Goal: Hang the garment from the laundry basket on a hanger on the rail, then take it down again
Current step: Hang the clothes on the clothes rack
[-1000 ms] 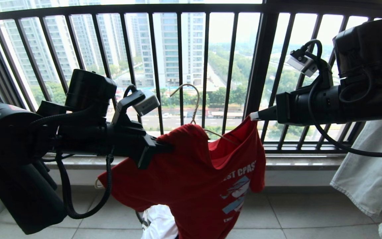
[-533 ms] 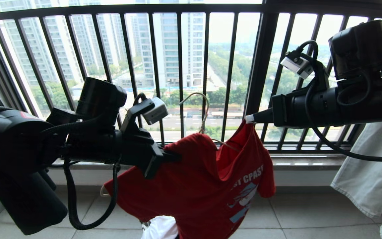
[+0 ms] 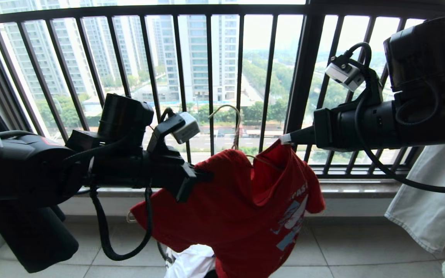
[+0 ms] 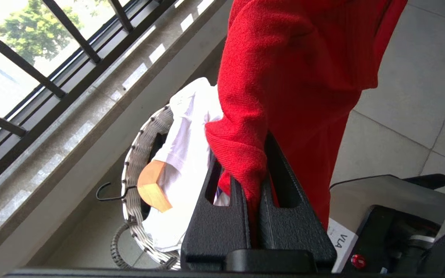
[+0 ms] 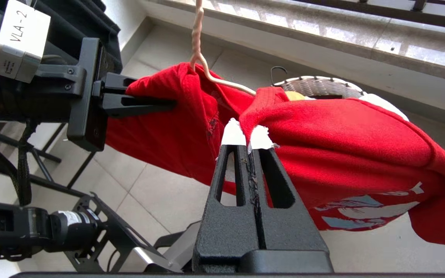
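The black-barred window railing (image 3: 211,77) spans the background above a stone sill (image 3: 354,187), with a grey tiled floor (image 3: 354,247) below. A pale grey garment (image 3: 427,193) hangs at the right edge of the head view.

The red T-shirt (image 3: 230,216) is held in the air between the two arms, in front of the railing and above the floor. Its white printed graphic (image 3: 294,220) faces the right side. The shirt is partly draped on the cream-white wire hanger (image 3: 230,127), whose hook rises above the collar and hangs on nothing visible; one wire arm (image 5: 222,81) runs across the neck opening.

The left pincer (image 4: 251,181) reaches in level from the left, its jaws clamped together on a bunched fold at the shirt's left shoulder. The right pincer (image 5: 245,137) reaches in level from the right, its white-tipped jaws pressed together on the shirt's edge at the opposite shoulder, close to the collar.

The laundry basket (image 4: 137,170), with a woven white rim, stands on the floor directly under the shirt, near the wall below the sill. It holds white cloth (image 4: 184,154) and a tan wooden hanger (image 4: 153,185) whose black hook (image 4: 108,193) projects over the rim.
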Controlling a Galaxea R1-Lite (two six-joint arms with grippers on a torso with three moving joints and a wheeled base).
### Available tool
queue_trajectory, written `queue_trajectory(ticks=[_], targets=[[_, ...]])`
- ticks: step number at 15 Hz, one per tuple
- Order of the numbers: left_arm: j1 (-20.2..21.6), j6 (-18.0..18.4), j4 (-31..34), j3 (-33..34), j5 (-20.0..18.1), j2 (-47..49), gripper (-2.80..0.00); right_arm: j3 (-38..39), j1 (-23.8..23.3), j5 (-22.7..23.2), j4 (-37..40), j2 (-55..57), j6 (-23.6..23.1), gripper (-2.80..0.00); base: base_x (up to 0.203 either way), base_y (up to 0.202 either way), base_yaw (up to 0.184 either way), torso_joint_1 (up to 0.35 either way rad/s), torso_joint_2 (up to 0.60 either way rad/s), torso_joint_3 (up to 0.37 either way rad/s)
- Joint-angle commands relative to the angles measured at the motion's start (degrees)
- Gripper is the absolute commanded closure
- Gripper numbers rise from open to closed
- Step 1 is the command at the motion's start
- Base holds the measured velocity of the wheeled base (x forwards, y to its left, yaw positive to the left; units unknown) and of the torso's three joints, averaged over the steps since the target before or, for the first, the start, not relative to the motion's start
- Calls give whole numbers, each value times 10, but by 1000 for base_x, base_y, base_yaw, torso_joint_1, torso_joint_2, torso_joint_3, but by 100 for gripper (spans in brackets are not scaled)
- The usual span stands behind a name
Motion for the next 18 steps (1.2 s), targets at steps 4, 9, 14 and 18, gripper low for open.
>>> queue_trajectory(ticks=[4, 9, 14, 18], targets=[[-1, 2, 2, 16, 13, -60, 0, -2, -32, -76, -39, 27, -19, 0, 0, 0, 0, 0, 0, 0], [-2, 4, 3, 29, 17, -100, 0, -2, -39, -93, -39, 36, -35, 0, 0, 0, 0, 0, 0, 0], [0, 19, 0, 29, 40, -86, 0, 0, -38, -94, -34, 34, -43, 0, 0, 0, 0, 0, 0, 0], [0, 28, -2, 25, 63, -52, 0, 2, -29, -91, -32, 22, -42, 0, 0, 0, 0, 0, 0, 0]])
